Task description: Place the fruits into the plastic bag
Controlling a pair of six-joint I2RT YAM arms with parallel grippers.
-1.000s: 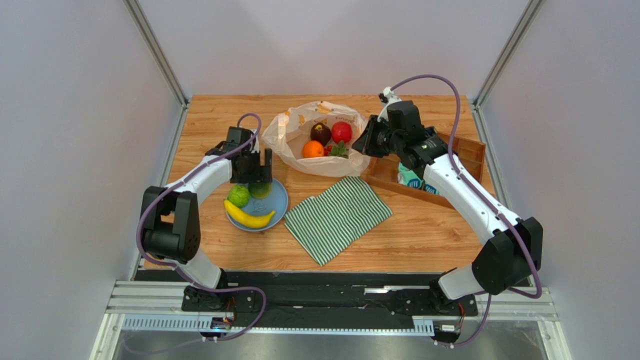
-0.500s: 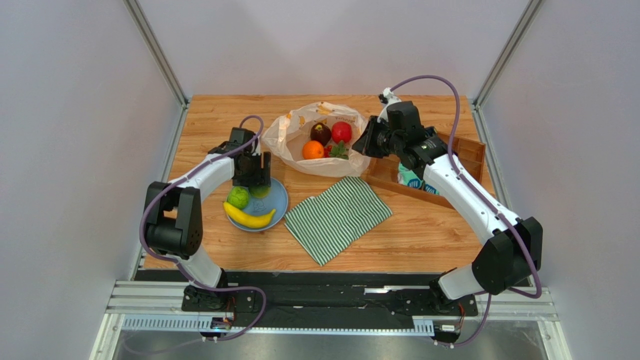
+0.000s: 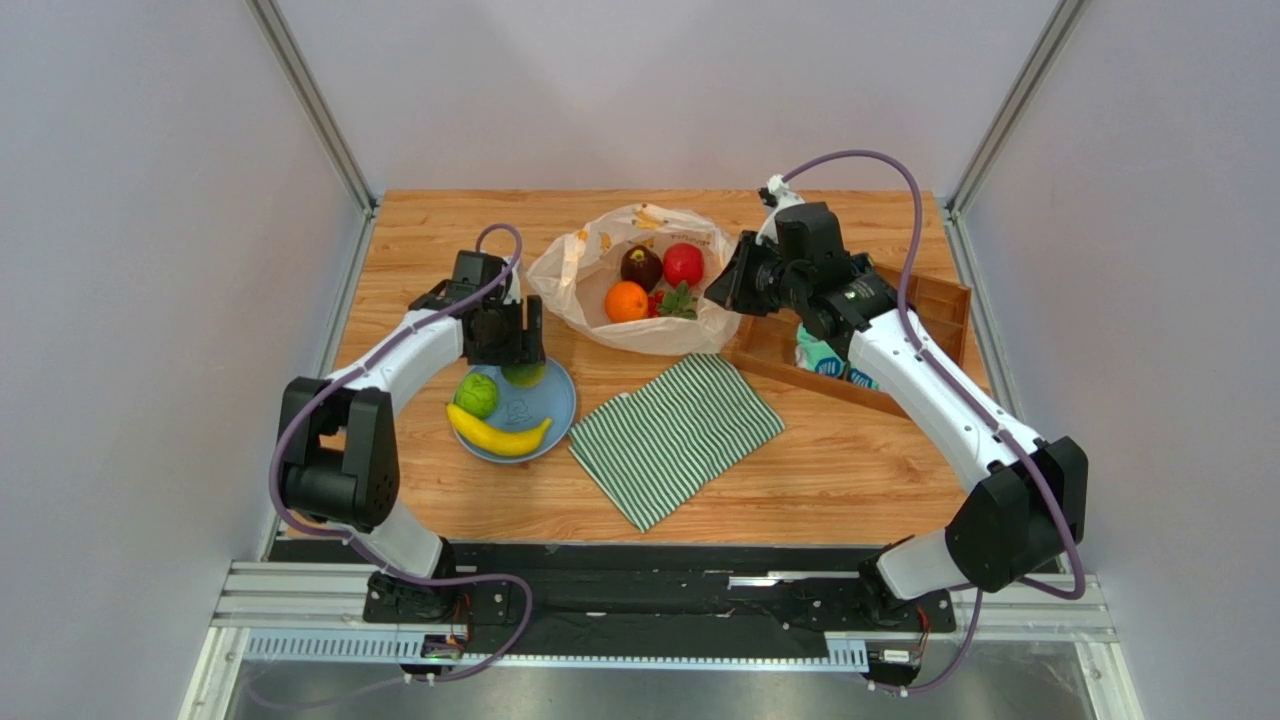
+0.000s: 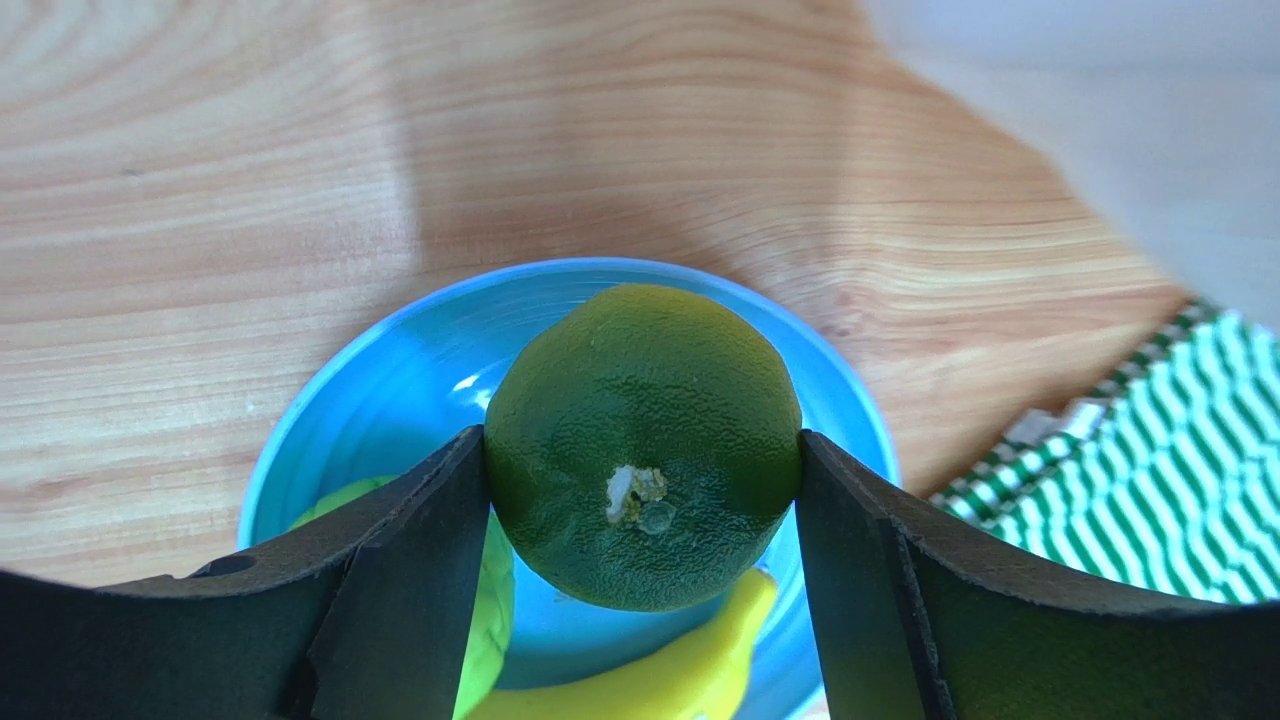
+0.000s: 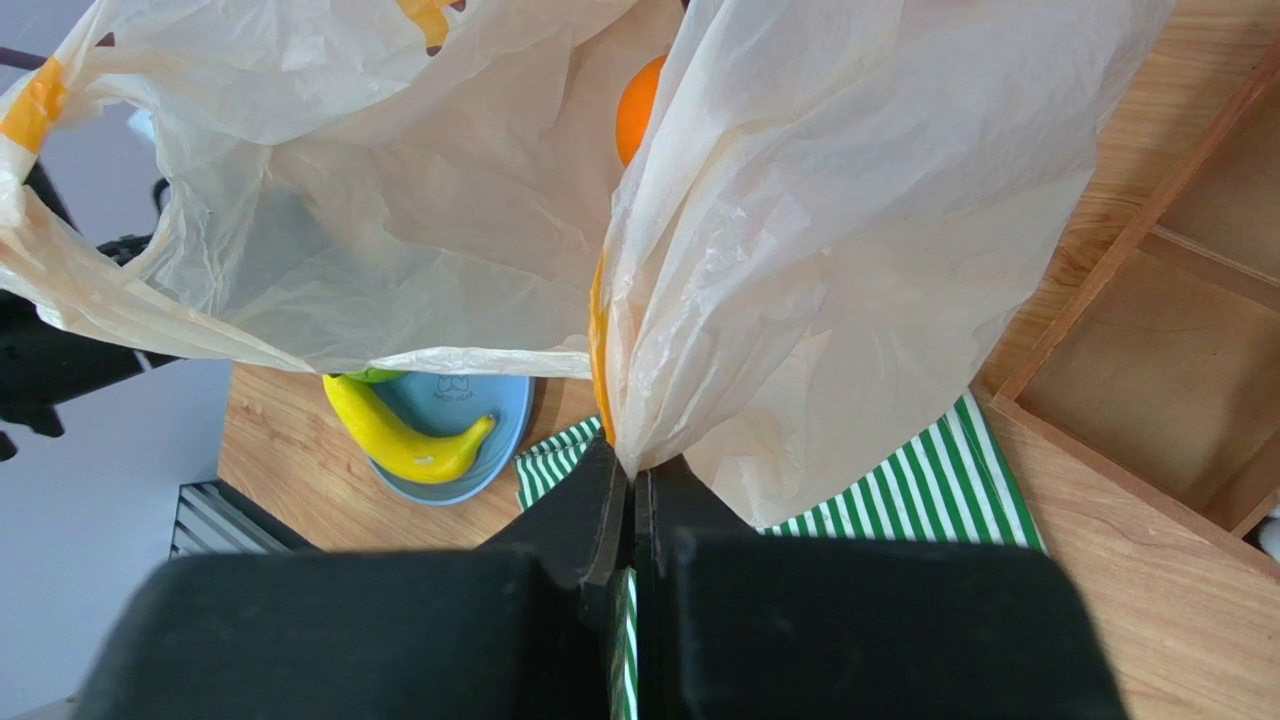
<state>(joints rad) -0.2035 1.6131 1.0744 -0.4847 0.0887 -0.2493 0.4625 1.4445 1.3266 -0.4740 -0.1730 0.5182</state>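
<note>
Left gripper (image 4: 639, 458) has its jaws clamped on either side of a round dark green fruit (image 4: 643, 405), sitting right over the shiny blue plate (image 4: 368, 405). From the wrist view it looks lifted a bit, not resting. Left on the plate are a curved yellow banana (image 3: 496, 437) and a lighter green round fruit (image 3: 476, 393).

Right gripper (image 5: 633, 477) is pinched shut on the edge of the thin translucent whitish plastic bag (image 5: 842, 225), holding the mouth up and open at the back of the table. Already inside: a small orange (image 3: 625, 299), a dark purple-brown fruit (image 3: 642, 266), a red apple (image 3: 684, 264) and what look like tiny red berries (image 3: 672, 302).

So I'd say we're mid-carry on fruit number five, past the halfway mark. Next move needs the left arm to lift clear of the plate rim, swing right and back over the bag opening, then let go low enough that the fruit doesn't bounce out. The right side just has to hold that mouth wide.
</note>
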